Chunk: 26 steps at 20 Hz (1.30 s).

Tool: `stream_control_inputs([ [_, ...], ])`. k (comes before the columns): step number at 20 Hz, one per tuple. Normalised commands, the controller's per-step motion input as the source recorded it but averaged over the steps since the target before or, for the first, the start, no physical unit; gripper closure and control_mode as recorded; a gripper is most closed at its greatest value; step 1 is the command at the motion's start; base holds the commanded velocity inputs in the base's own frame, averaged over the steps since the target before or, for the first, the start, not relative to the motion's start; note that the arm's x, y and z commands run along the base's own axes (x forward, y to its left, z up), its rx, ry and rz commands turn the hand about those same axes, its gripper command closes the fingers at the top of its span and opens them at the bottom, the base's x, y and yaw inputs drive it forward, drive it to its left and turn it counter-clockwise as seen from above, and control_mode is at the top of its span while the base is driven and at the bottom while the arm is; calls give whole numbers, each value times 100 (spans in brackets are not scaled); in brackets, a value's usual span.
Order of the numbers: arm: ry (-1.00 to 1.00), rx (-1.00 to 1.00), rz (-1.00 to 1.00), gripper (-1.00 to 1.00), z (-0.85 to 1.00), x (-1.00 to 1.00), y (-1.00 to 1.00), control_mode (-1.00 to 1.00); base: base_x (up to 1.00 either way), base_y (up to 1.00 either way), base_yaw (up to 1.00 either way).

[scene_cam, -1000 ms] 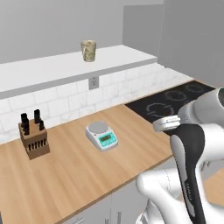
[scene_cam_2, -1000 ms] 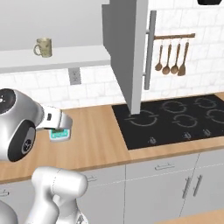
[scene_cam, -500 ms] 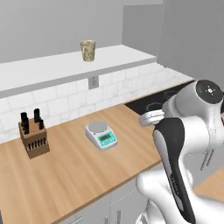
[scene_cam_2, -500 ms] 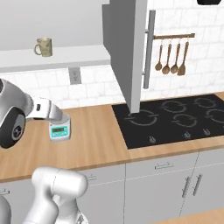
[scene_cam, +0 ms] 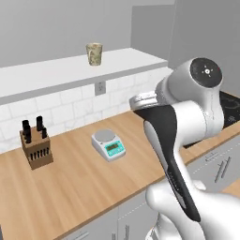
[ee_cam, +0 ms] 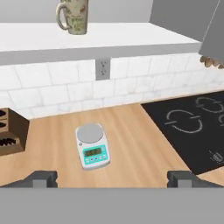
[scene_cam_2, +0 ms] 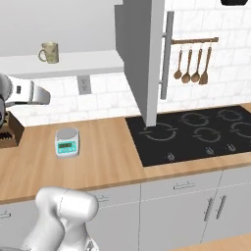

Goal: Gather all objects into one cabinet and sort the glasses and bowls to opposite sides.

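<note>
One patterned mug (ee_cam: 73, 16) on the wall shelf (ee_cam: 131, 38); one kitchen scale (ee_cam: 92, 146) and one knife block (scene_cam: 35, 145) on the wooden surface (scene_cam: 84, 180). Cabinet (scene_cam_2: 142, 54) door ajar above the cooktop (scene_cam_2: 196, 132). Arm raised, hand level over the surface; gripper (ee_cam: 113, 178) jaws spread wide, empty.

A patterned mug (scene_cam: 94, 54) stands on the shelf (scene_cam: 56, 72) above a kitchen scale (scene_cam: 108, 144) and knife block (scene_cam: 34, 148).

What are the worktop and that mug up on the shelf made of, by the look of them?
The worktop looks like light wood with a matte finish: warm tan with faint grain lines. The mug on the shelf looks like glazed ceramic, cream with a speckled greenish pattern, though the rendering leaves that open.
</note>
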Motion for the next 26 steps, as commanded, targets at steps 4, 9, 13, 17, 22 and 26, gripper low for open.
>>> stream_control_inputs([
  [4, -1, 2, 9, -100, 36, -1, 29, -100, 0, 0, 0],
  [9, -9, 0, 7, -100, 27, -2, 54, -100, 0, 0, 0],
  [13, -7, 0, 0, -100, 82, 1, 51, -100, 0, 0, 0],
  [17, -6, 0, 0, -100, 80, 4, 36, -100, 0, 0, 0],
  [22, -4, 0, 0, -100, 42, 12, 25, -100, 0, 0, 0],
  [26, 2, -1, 1, -100, 16, 49, 4, -100, 0, 0, 0],
])
